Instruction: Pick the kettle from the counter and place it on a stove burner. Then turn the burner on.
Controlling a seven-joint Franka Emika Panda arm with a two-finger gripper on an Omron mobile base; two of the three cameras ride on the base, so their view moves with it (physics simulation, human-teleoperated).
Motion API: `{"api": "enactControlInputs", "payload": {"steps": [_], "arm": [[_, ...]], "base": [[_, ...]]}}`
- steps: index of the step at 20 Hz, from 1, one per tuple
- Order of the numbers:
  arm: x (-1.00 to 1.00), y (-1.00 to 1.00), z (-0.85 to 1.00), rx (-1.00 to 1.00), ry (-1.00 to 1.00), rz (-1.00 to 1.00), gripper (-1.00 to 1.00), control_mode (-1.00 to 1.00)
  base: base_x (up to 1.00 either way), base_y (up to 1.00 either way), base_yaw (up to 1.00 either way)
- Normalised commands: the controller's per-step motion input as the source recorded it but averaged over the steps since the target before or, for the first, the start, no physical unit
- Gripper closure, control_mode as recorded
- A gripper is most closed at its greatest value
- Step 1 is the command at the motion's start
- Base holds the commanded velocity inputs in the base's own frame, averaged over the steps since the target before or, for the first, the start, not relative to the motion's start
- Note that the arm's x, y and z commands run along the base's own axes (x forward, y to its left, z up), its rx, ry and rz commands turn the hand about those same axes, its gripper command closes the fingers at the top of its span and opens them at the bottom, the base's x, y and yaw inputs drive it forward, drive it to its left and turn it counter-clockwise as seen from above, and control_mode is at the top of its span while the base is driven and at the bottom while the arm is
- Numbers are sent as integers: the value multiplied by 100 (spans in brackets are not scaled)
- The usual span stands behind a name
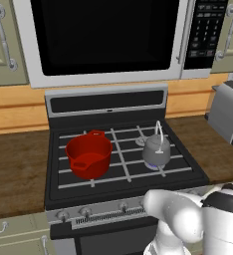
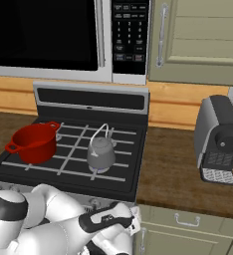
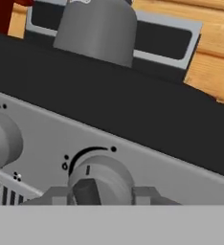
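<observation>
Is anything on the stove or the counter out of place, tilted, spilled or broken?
Nothing stands out. The kettle sits upright on the front right stove burner, the red pot upright on the left grates. The end effector is at a front knob.

Kettle (image 1: pixel 156 150) reads as dull grey metal, matt, smooth, with a thin pale wire handle; red pot (image 1: pixel 89 154) is glossy, enamel-like. Counter (image 2: pixel 183 174) is dark wood-grain, low sheen — cooktop (image 1: pixel 185 167) matt black under pale grate bars (image 1: pixel 119 152), front panel (image 3: pixel 47 139) brushed silver-grey with smooth grey knob (image 3: pixel 102 179). Coffee machine (image 2: pixel 219 139) looks like satin grey metal with black plastic — microwave (image 1: pixel 103 40) has a glossy black door in a pale metallic frame.
</observation>
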Motion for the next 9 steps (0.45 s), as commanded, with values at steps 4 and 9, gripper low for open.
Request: {"api": "enactControlInputs", "payload": {"steps": [4, 9], "arm": [[0, 0, 0, -26, 9, -1, 100, -100], [0, 0, 0, -26, 5, 0, 100, -100]], "base": [[0, 0, 0], [0, 0, 0]]}}
